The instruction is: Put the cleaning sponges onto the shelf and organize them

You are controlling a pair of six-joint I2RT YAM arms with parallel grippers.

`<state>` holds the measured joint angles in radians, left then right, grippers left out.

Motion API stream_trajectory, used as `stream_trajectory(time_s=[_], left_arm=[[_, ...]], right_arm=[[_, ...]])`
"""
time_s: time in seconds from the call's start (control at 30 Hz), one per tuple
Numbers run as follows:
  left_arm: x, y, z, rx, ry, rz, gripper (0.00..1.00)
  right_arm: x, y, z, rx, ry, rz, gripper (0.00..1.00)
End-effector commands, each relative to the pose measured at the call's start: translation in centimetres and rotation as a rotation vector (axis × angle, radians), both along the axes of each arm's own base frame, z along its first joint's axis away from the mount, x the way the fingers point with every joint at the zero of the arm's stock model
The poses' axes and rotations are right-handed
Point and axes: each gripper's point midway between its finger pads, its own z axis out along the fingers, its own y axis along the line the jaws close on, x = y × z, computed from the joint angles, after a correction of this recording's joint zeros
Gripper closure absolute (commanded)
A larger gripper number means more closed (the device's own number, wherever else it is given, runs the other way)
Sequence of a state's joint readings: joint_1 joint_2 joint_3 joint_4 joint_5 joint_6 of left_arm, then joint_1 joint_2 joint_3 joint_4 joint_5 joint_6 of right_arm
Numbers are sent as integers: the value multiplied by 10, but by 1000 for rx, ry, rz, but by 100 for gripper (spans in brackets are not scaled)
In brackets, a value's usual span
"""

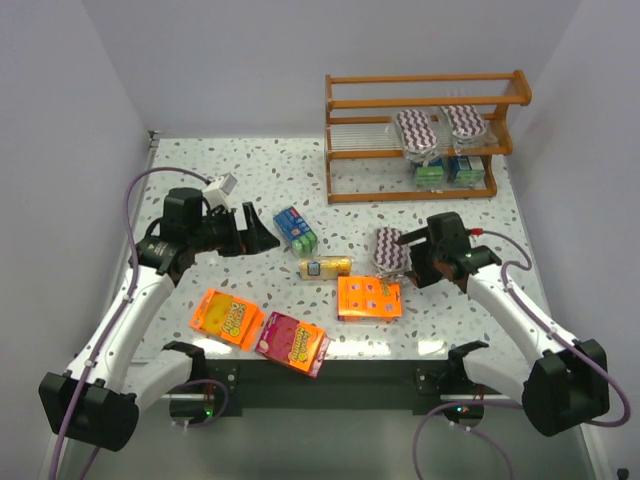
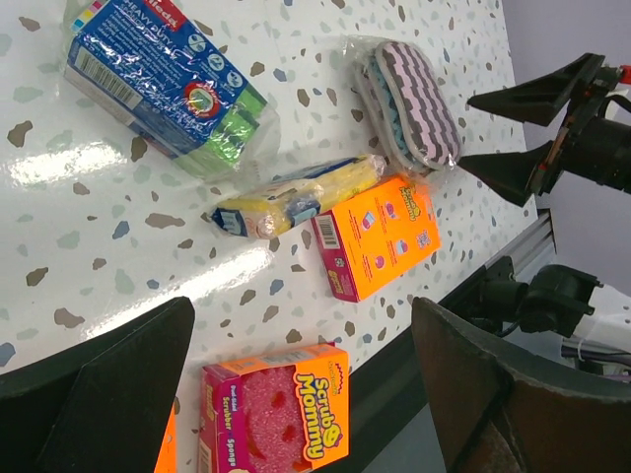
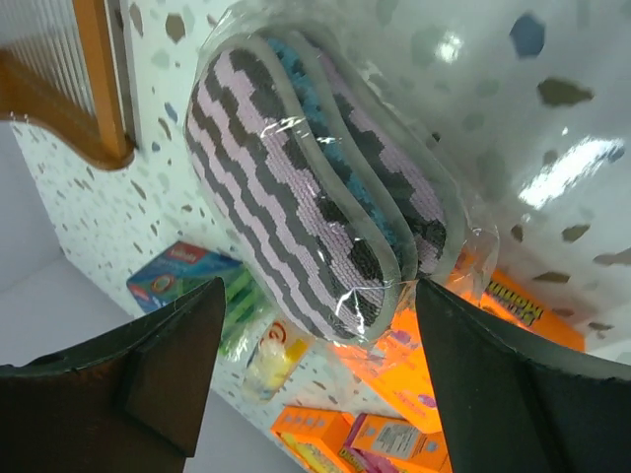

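Note:
The orange-brown shelf stands at the far right and holds two zigzag oval pads above blue-and-green blocks. A third zigzag pad in clear wrap lies on the table. My right gripper is open, and the pad's near end sits between its fingertips with no visible contact. A blue-and-green pack and a yellow block lie mid-table. My left gripper is open and empty, just left of the blue-and-green pack.
An orange box lies right in front of the zigzag pad. Another orange box and a pink Scrub Mommy box sit near the table's front edge. The shelf's corner post shows in the right wrist view.

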<state>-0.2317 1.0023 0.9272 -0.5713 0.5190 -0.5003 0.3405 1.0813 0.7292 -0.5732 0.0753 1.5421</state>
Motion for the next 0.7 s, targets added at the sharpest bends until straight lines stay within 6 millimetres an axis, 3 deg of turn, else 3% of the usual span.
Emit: stream_trajectory(time_s=[0.0,0.23,0.37,0.5,0.6,0.67], left_arm=[[3,-1,5,11,-36,-22,2],[7,-3,5,8,-35,-24,2],[10,-4,5,5,-35,-26,2],[12,-5,4,1,-31,-28,2],[13,-6,3,-5,-28,-28,2],[13,-7,3,-9,-30,-31,2]], right_arm=[[12,-22,8,-89,-7,68,18],[44,-69,21,-220,-32,88,17],[45,-80,28,-313,-5,191,17],[32,-63,33,-256,-25,297,21],[0,-34,23,-96,-13,386,26],[-13,-31,21,-70,-17,379,27]])
